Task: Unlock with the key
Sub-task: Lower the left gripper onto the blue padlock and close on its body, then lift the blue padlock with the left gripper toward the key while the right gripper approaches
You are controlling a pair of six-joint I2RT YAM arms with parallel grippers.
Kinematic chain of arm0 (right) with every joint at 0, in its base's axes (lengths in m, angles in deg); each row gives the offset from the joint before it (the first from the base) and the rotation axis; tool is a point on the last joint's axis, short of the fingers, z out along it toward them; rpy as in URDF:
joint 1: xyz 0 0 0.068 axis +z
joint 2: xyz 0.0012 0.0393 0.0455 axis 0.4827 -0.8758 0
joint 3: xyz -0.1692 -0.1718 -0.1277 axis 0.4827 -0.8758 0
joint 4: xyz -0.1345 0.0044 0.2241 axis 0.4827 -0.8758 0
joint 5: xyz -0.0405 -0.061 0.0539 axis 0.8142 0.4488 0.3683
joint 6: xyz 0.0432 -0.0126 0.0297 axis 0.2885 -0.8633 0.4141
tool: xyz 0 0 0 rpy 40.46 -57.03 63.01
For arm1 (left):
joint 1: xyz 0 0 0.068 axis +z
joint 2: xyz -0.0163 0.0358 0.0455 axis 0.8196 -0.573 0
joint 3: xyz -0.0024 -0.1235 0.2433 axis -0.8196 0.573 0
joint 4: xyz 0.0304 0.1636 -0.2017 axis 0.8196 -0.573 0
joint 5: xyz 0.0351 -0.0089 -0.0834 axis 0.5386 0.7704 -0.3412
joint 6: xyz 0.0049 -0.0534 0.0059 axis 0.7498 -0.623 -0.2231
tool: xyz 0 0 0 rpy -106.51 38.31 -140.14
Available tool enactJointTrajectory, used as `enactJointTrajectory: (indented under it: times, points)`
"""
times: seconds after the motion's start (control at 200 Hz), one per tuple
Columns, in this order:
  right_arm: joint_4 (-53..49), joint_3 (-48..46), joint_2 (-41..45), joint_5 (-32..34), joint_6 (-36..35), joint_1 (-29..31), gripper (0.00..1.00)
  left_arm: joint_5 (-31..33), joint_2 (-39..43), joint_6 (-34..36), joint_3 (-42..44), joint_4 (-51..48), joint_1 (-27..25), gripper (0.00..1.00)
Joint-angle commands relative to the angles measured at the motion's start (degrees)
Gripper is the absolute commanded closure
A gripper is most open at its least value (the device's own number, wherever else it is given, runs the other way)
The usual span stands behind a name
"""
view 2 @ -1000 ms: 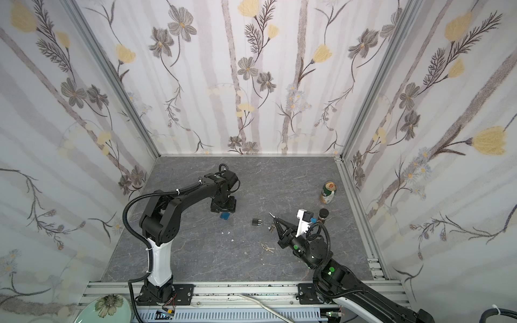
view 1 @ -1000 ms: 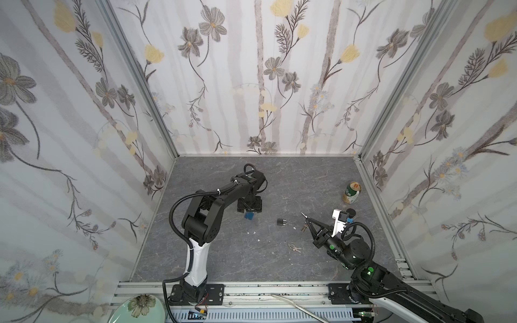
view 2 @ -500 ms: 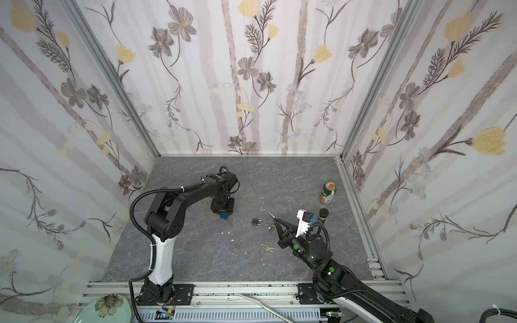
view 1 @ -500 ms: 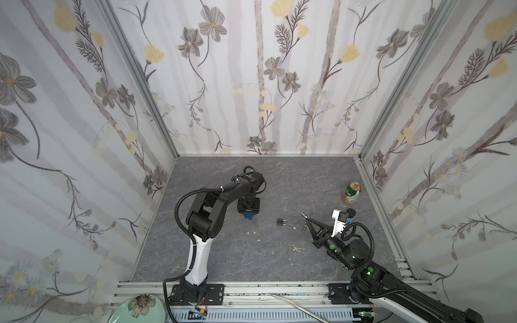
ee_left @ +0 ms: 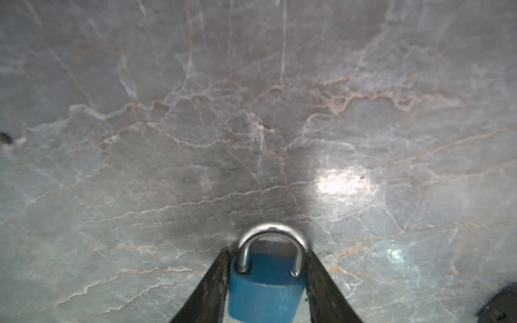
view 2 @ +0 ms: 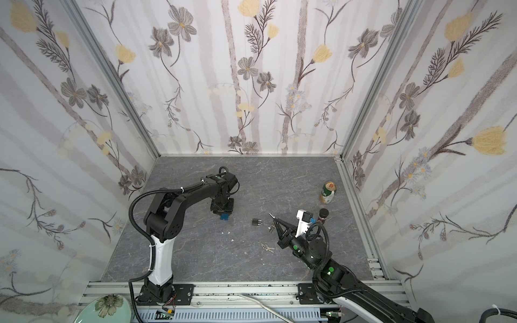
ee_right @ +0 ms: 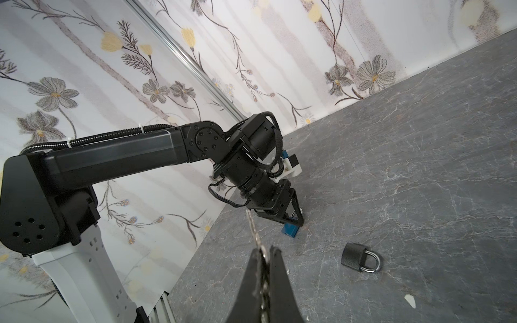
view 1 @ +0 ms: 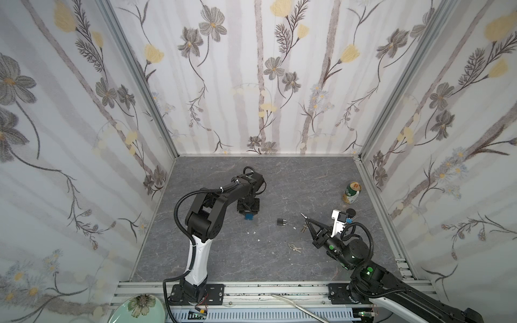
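Green can upright by right wall; dark jar near.

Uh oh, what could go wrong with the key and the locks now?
The left claw pinches the blue padlock by its sides; it might slip when lifted.
The right claw holds the thin key by one end; it might twist when pushed in.
A black padlock lies nearby: wrong target?

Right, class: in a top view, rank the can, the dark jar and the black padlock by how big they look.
Largest: can.
Then: dark jar.
Smallest: black padlock, lying flat; clearly smaller than the jar.
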Motion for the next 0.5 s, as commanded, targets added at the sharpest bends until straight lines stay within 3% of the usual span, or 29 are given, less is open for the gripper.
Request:
enactJointTrajectory:
  times: [0.0, 0.26, 0.495]
  points:
    - [2.1, -0.2, -0.3, 0.6, 0.5, 0.0, 1.00, -1.0, 0.5, -0.9, 1.1, -1.9, -0.1, 0.49]
    - [3.4, -0.3, -1.3, 0.3, 0.5, 0.0, 1.00, -1.5, 1.9, -1.0, 2.9, -1.4, -0.1, 0.50]
    - [3.6, 0.0, -1.9, 0.0, 0.4, 0.1, 1.00, -1.9, 1.0, -0.7, 2.5, -0.9, 0.1, 0.70]
